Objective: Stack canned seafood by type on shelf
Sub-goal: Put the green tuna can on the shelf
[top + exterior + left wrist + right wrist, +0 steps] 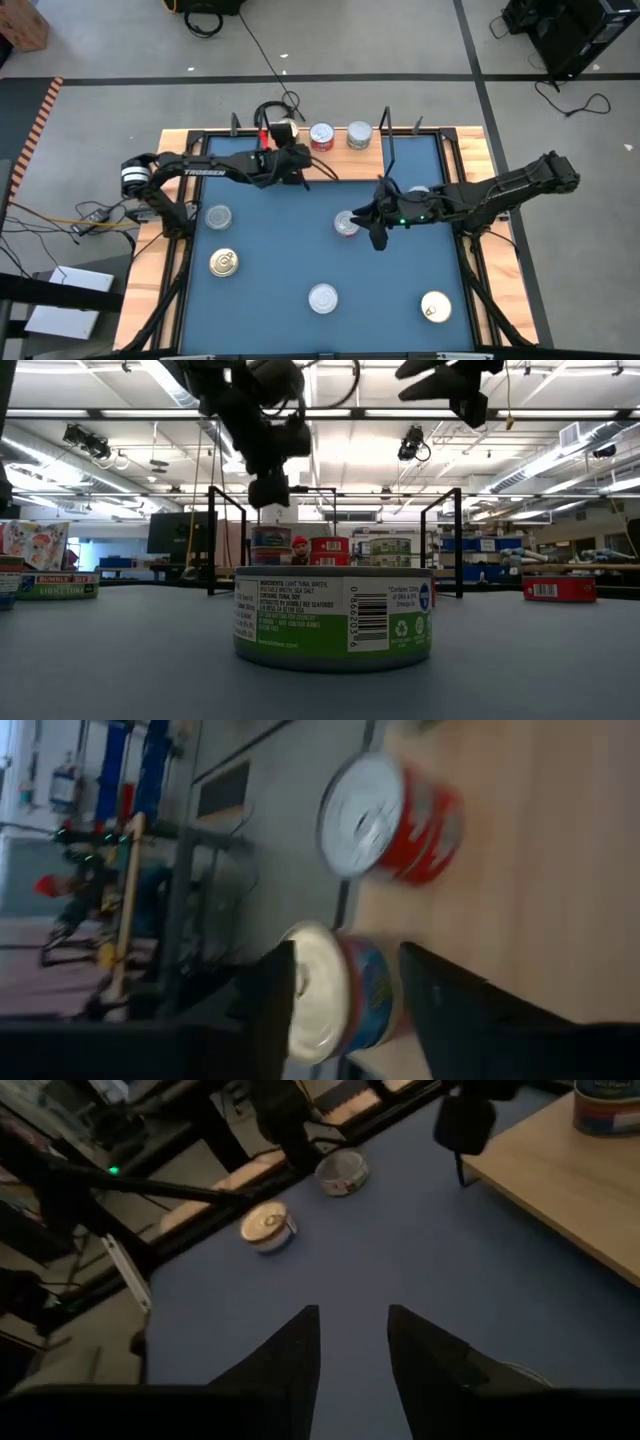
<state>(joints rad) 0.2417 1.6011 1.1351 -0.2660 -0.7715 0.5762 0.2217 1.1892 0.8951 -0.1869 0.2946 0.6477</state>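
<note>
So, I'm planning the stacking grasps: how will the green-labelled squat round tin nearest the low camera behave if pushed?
The green-labelled squat round tin is wider than tall and sits flat on the blue table, so it should slide, not tip. Its rigid-looking metal wall probably won't deform. Laid on its side, it could roll.

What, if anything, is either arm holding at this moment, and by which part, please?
The left gripper has its jaws just short of a blue-sided tin on the shelf; they hold nothing. The right gripper holds nothing.
</note>
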